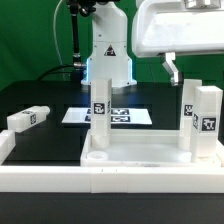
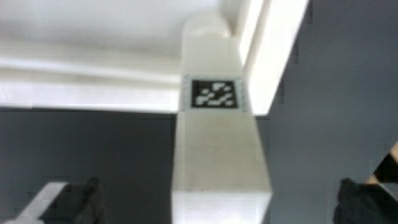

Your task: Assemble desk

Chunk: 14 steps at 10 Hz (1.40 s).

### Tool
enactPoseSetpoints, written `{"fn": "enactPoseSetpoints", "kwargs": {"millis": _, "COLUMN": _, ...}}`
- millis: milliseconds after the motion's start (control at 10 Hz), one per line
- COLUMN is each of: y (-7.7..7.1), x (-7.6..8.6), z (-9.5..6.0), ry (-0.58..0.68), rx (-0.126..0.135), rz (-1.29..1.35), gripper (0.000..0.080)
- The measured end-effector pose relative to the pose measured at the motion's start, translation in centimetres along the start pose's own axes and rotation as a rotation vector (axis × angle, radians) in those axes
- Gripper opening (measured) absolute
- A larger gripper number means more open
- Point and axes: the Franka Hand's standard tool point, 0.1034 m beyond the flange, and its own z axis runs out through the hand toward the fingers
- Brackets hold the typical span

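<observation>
The white tabletop panel (image 1: 140,157) lies at the front of the table. Three legs stand upright on it: one on the exterior view's left (image 1: 100,112) and two on its right (image 1: 188,112) (image 1: 207,120), each with a tag. A fourth leg (image 1: 29,119) lies loose at the far left. My gripper (image 1: 178,72) hangs open above the right-hand legs. In the wrist view a tagged leg (image 2: 221,130) stands between my spread fingertips (image 2: 64,205), touching neither, with my gripper (image 2: 217,208) centred on it. The tabletop (image 2: 89,60) shows behind the leg.
Long low white border rails (image 1: 50,181) run along the front and left of the black table. The marker board (image 1: 125,116) lies behind the tabletop, in front of the robot base (image 1: 108,55).
</observation>
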Motion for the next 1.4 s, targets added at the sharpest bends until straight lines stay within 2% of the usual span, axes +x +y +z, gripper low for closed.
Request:
{"fn": "enactPoseSetpoints", "kwargs": {"millis": 200, "y": -0.3, "x": 0.0, "z": 0.0, "ry": -0.096, "rx": 0.016, "rz": 0.008, "gripper": 0.0649}}
{"fn": "enactPoseSetpoints", "kwargs": {"millis": 300, "y": -0.5, "x": -0.8, "z": 0.1, "ry": -0.188, "rx": 0.025, "rz": 0.01, "gripper": 0.0649}}
{"fn": "enactPoseSetpoints", "kwargs": {"millis": 700, "y": 0.3, "x": 0.6, "z": 1.2, "ry": -0.219, "rx": -0.006, "rz": 0.009, "gripper": 0.0649}}
{"fn": "enactPoseSetpoints", "kwargs": {"millis": 800, "y": 0.3, "x": 0.9, "z": 1.3, "ry": -0.217, "rx": -0.007, "rz": 0.013, "gripper": 0.0649}}
{"fn": "enactPoseSetpoints", "kwargs": {"millis": 1000, "y": 0.3, "x": 0.5, "z": 1.4, "ry": -0.249, "rx": -0.004, "rz": 0.014, "gripper": 0.0649}}
{"fn": "enactPoseSetpoints", "kwargs": {"millis": 1100, "y": 0.4, "x": -0.3, "z": 1.4, "ry": -0.342, "rx": 0.0, "rz": 0.009, "gripper": 0.0649}}
{"fn": "enactPoseSetpoints", "kwargs": {"millis": 1200, "y": 0.7, "x": 0.0, "z": 1.7, "ry": -0.422, "rx": -0.003, "rz": 0.001, "gripper": 0.0649}}
{"fn": "enactPoseSetpoints", "kwargs": {"millis": 1300, "y": 1.0, "x": 1.1, "z": 2.4, "ry": -0.423, "rx": -0.02, "rz": -0.018, "gripper": 0.0649}}
{"fn": "enactPoseSetpoints", "kwargs": {"millis": 1400, "y": 1.0, "x": 1.3, "z": 2.8, "ry": -0.421, "rx": -0.029, "rz": -0.032, "gripper": 0.0649}}
